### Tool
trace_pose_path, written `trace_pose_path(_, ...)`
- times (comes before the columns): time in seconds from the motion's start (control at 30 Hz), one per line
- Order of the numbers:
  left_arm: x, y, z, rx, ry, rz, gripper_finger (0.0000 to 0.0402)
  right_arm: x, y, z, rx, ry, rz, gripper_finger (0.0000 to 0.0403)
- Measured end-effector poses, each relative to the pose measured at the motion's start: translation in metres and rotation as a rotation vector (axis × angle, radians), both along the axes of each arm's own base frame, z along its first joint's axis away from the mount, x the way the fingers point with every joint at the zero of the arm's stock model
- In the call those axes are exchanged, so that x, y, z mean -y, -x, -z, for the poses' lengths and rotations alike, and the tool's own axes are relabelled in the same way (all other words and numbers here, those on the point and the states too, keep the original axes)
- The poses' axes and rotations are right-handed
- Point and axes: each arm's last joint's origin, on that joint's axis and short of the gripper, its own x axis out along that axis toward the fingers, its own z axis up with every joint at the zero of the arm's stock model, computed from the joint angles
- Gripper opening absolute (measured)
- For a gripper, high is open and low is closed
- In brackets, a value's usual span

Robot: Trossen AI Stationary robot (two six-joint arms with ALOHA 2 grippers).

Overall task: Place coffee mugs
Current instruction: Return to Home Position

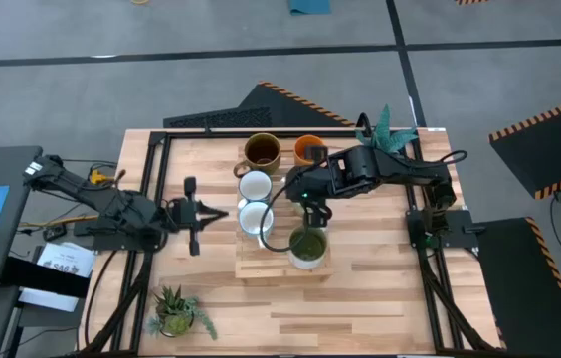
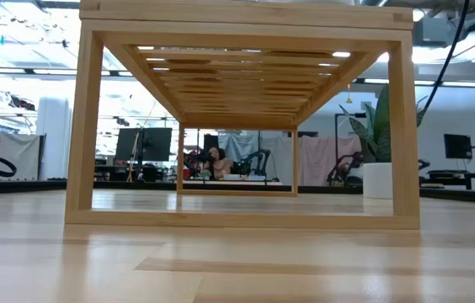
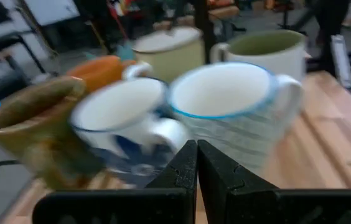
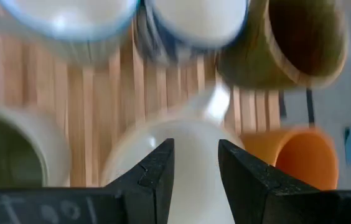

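Six mugs stand upright on a slatted wooden rack [image 1: 261, 265] in the table's middle: brown [image 1: 262, 151], orange [image 1: 309, 149], two white ones [image 1: 254, 185] [image 1: 255, 216], and an olive-green one [image 1: 307, 246]. A pale cream mug [image 4: 182, 146] sits between them, hidden by the right arm in the high view. My right gripper [image 4: 196, 165] [image 1: 316, 209] hangs open over the cream mug, fingers pointing down at its mouth. My left gripper [image 3: 196, 163] [image 1: 216, 214] is shut, level, left of the rack, facing the two white mugs [image 3: 222, 106] [image 3: 122, 121]. My right gripper stands open right at the cream mug's mouth, near its handle [image 4: 216, 102], coming from above. I cannot tell whether its fingers [image 4: 163, 165] touch the rim.
A small potted plant [image 1: 176, 310] stands near the table's near left corner, and a taller plant [image 1: 388, 129] at the far right behind the right arm. A dark flat device [image 1: 216, 119] lies at the far edge. The low view looks under the rack [image 2: 246, 101].
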Motion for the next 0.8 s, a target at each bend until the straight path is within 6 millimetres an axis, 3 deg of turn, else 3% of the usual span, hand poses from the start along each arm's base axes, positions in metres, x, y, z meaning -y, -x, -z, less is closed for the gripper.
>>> trace_pose_path(0.2,-0.026,0.010,-0.012,0.069,0.009,-0.014,0.0000,0.003,0.026,-0.017,0.035,-0.029,0.048,0.0133)
trace_pose_path(0.47,-0.051,0.006,-0.012,0.063,0.022,0.015,0.0000,0.003,0.100,-0.054,0.215,-0.022,0.142,0.0104)
trace_pose_path(0.63,-0.062,0.006,-0.010,0.040,0.013,0.014,0.0000,0.002,0.145,-0.037,0.273,0.013,0.231,0.0072)
trace_pose_path(0.8,-0.067,0.006,0.007,0.072,0.002,0.036,0.0000,0.003,0.187,0.003,0.347,-0.032,0.258,0.0018)
